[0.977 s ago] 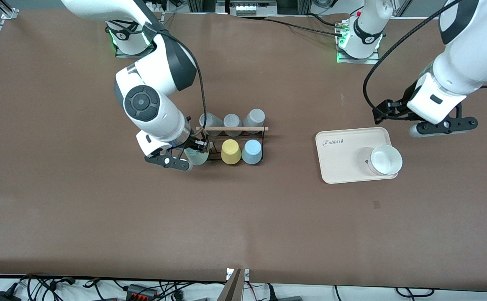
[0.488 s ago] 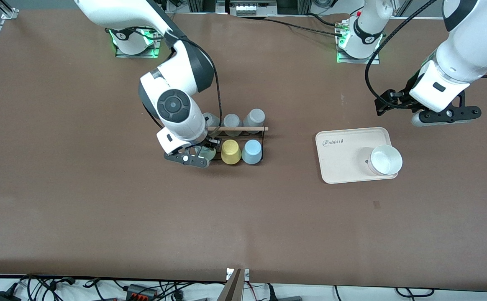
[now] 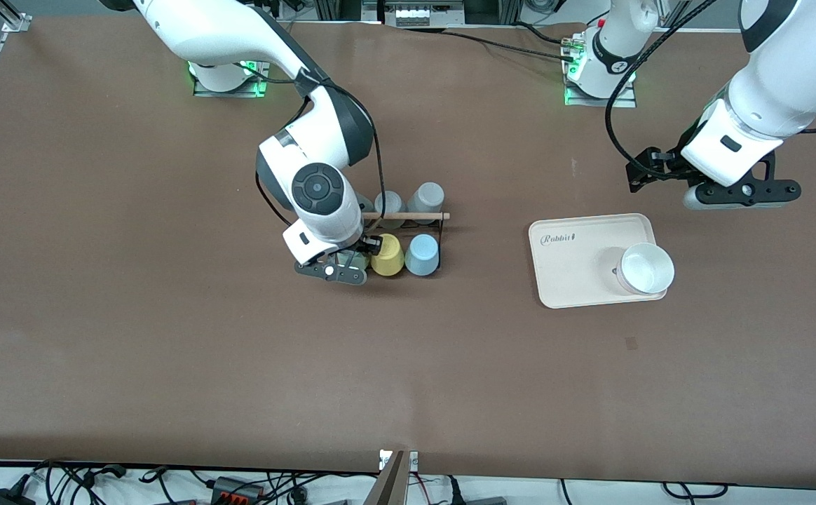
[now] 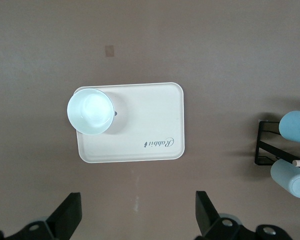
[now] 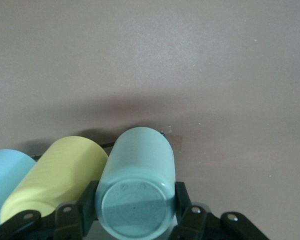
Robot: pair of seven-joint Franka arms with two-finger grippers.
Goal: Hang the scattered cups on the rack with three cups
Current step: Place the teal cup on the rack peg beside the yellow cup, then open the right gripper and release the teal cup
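Observation:
My right gripper [image 3: 341, 268] is shut on the pale sage-green cup [image 3: 353, 261] and holds it upside down at the rack's [image 3: 442, 238] end toward the right arm, right beside the yellow cup [image 3: 387, 254]. In the right wrist view the sage-green cup [image 5: 137, 180] sits between the fingers [image 5: 89, 201], with the yellow cup [image 5: 55, 175] and the light blue cup [image 5: 7, 170] beside it. The light blue cup [image 3: 422, 254] hangs on the rack next to the yellow one. My left gripper [image 3: 741, 193] is open and empty over bare table near the tray; in its own view the left gripper [image 4: 136, 222] holds nothing.
Two grey cups [image 3: 425, 198] show past the wooden rod [image 3: 411, 216]; the right arm hides the rest. A beige "Rabbit" tray [image 3: 569, 263] holds a white cup [image 3: 648, 268] toward the left arm's end. The left wrist view shows the tray [image 4: 150, 125] and the rack's end [image 4: 262, 150].
My right gripper carried the sage-green cup from outside the rack's end in beside the yellow cup. My left gripper drifted slightly toward its base.

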